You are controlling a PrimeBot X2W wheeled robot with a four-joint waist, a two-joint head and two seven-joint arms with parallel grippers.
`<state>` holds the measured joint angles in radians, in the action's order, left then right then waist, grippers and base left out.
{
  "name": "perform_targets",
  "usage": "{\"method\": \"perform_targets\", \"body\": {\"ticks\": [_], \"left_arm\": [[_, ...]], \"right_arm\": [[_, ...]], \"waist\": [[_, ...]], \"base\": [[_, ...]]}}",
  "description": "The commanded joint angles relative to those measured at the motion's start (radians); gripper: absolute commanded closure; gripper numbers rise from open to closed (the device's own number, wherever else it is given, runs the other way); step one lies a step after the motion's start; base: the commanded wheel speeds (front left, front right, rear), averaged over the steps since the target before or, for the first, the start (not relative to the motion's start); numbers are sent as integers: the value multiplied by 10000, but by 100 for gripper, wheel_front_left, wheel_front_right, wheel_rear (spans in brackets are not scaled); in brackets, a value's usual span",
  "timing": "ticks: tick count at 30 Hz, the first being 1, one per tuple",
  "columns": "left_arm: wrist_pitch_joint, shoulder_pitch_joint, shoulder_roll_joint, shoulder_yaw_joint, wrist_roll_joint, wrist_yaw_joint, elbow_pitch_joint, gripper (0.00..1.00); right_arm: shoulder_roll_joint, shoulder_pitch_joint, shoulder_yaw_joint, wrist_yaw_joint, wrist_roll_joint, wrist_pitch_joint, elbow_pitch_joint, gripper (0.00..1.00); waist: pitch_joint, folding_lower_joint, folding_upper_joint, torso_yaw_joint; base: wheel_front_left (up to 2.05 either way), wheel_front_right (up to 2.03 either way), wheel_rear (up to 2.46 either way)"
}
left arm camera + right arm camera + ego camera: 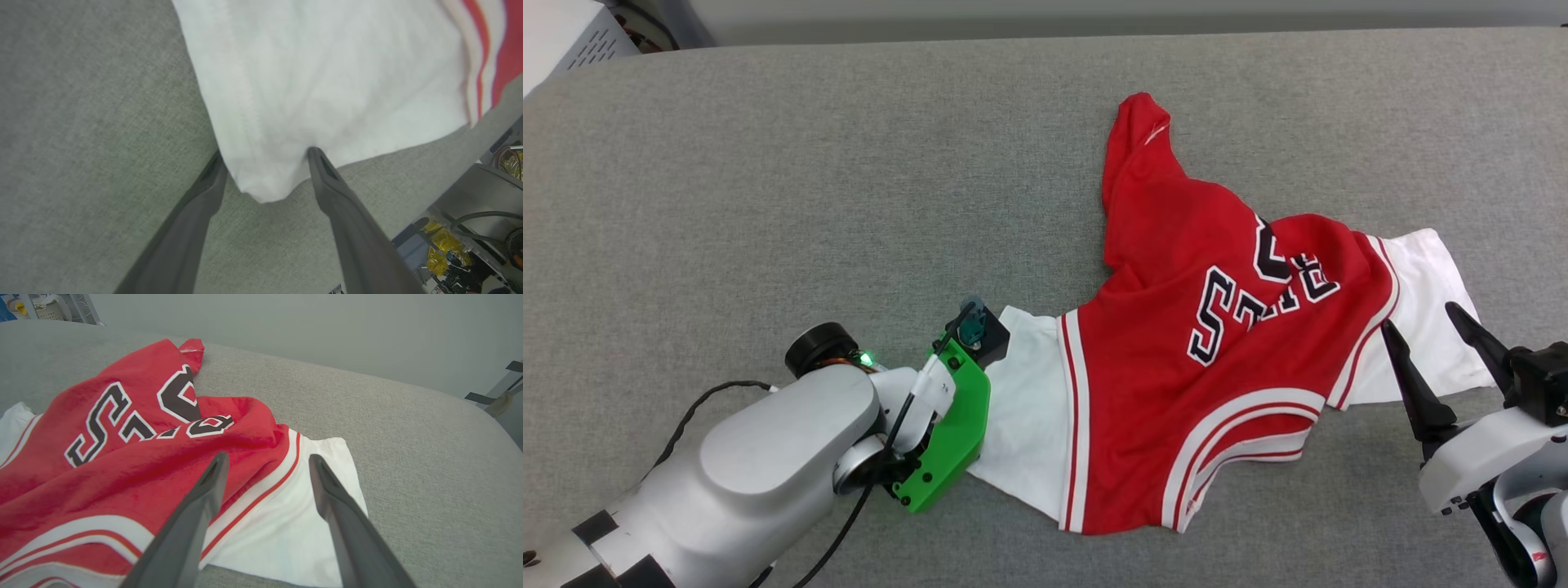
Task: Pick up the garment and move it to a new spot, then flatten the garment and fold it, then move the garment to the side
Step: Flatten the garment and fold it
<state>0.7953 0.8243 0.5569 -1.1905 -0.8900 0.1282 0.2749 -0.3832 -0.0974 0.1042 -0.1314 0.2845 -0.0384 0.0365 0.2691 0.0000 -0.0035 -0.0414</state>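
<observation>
Garment: your garment (1176,392) lies rumpled on the right half of the surface (768,163), toward its near edge. One red corner points at the far edge.
Lettering: the lettering (135,416) faces up and is broken by a fold.
Left gripper: your left gripper (265,153) is low at the left sleeve (327,81), jaws wide apart and holding nothing. The sleeve's corner lies between the fingers (347,220). One tip meets the cloth's edge and the other sits just beside the hem.
Right gripper: your right gripper (267,456) is above the right sleeve (310,522), by the striped trim (261,494). Its jaws are wide apart and empty; the tips are clear of the cloth.
Sleeves: both lie flat and white on the surface, one at each side of the red body.
</observation>
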Motion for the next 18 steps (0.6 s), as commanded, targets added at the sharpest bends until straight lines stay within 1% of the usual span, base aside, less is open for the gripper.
{"method": "perform_targets", "body": {"ticks": [1, 3, 4, 5, 6, 9, 12, 18], "left_arm": [[-115, 26, -123, -251, 16, 24, 320, 0], [-269, 112, -154, -428, 5, 24, 568, 0], [-300, 150, -151, -519, 14, 24, 628, 17], [-379, 197, -141, -601, 9, 24, 681, 86], [-421, 238, -117, -656, 0, 24, 711, 100], [-844, 506, 40, -715, -73, 24, 775, 100], [-1334, 864, 292, -488, -296, 24, 968, 100], [-1816, 1396, 1066, -214, -378, 25, 1281, 100]], "right_arm": [[34, -205, 41, 7, 27, -84, 63, 0], [44, -234, 72, 7, 43, -117, 123, 0], [47, -239, 82, 7, 49, -131, 152, 0], [49, -240, 87, 7, 57, -149, 188, 0], [52, -236, 92, 7, 63, -163, 218, 0], [53, -200, 80, 7, 100, -197, 320, 0], [7, -148, 10, 7, 142, -215, 389, 0], [-43, 4, -196, 7, 138, -201, 462, 0]], "waist": [[145, 0, 35, -113], [174, 0, 35, -132], [175, 0, 35, -135], [167, 0, 35, -128], [147, 0, 35, -118], [31, 0, 35, -64], [-96, 0, 35, -8], [-247, 0, 35, 39]], "base": [[0, 0, 0], [0, 0, 0], [0, 0, 0], [0, 0, 0], [0, 0, 0], [0, 0, 0], [0, 0, 0], [0, 0, 0]]}}
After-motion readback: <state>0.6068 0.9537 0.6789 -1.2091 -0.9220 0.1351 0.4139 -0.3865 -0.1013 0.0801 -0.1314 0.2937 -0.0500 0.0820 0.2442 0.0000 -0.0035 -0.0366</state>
